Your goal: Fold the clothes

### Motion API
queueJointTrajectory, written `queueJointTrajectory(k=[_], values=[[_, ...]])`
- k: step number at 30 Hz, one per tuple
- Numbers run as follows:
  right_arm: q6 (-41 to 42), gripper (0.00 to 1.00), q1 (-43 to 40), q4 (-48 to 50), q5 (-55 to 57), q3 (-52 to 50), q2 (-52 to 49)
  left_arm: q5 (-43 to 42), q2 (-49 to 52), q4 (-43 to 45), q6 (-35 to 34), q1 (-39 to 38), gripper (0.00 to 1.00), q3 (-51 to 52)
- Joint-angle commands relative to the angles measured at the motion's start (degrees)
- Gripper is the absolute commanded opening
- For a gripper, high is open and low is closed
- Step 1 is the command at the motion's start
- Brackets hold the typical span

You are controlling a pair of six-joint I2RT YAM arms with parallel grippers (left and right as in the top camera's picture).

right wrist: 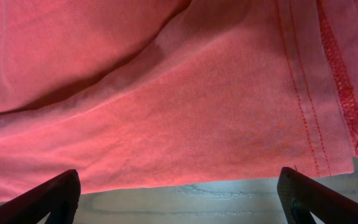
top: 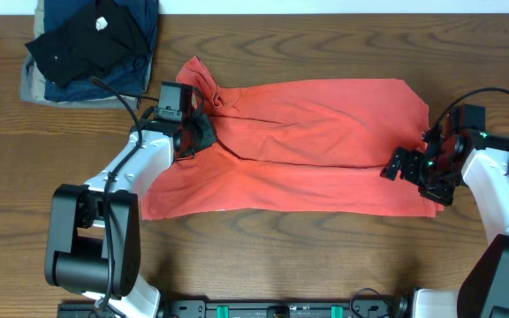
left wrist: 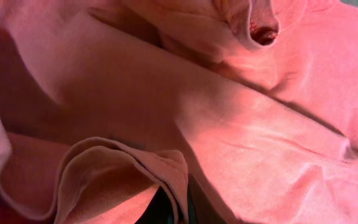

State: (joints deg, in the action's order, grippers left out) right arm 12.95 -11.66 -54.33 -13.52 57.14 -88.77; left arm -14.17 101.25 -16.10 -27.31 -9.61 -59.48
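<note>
One orange-red cotton T-shirt (top: 325, 150) lies spread and creased mid-way across the brown wooden table (top: 281, 265). Of two grippers, the left gripper (top: 193, 137) pinches a bunched fold at its left end, and the right gripper (top: 405, 168) gapes wide over its right hem. One pile of dark folded garments (top: 87, 44) sits far left.

A dark wood-grain bench (top: 325, 256) is seen from above. An orange-red T-shirt (top: 325, 159) is spread across its centre, from 9 to 3 o'clock, and is creased along the middle. At 11 o'clock a pile of folded garments (top: 91, 49) is laid, black on top, apparently navy and khaki beneath.
</note>
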Motion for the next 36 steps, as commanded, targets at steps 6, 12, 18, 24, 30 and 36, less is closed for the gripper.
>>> queueJointTrajectory(k=[6,12,18,24,30,36], values=[[-0.11,0.99,0.48,0.11,-0.5,-0.26,-0.39,0.68,-0.9,0.35,-0.98,-2.27,0.52,-0.37],[-0.2,0.99,0.48,0.09,-0.94,0.15,-0.37,0.07,-2.14,-2.16,2.49,-2.97,0.76,-1.75],[-0.42,0.99,0.44,-1.97,-3.58,7.8,-0.37,0.04,-4.98,-9.53,6.08,-1.92,0.81,-11.02],[-1.05,0.99,0.81,-2.49,-6.93,14.91,-0.37,-0.17,-4.87,-8.94,6.08,-2.47,0.81,-16.15],[-1.03,0.99,4.11,-2.14,-6.86,15.21,-0.44,-0.17,-0.83,-2.8,6.05,-2.54,0.81,-16.15],[-0.79,0.99,7.63,-2.25,-5.75,15.21,-0.44,-0.13,5.79,2.05,6.01,-2.51,0.8,-16.17]])
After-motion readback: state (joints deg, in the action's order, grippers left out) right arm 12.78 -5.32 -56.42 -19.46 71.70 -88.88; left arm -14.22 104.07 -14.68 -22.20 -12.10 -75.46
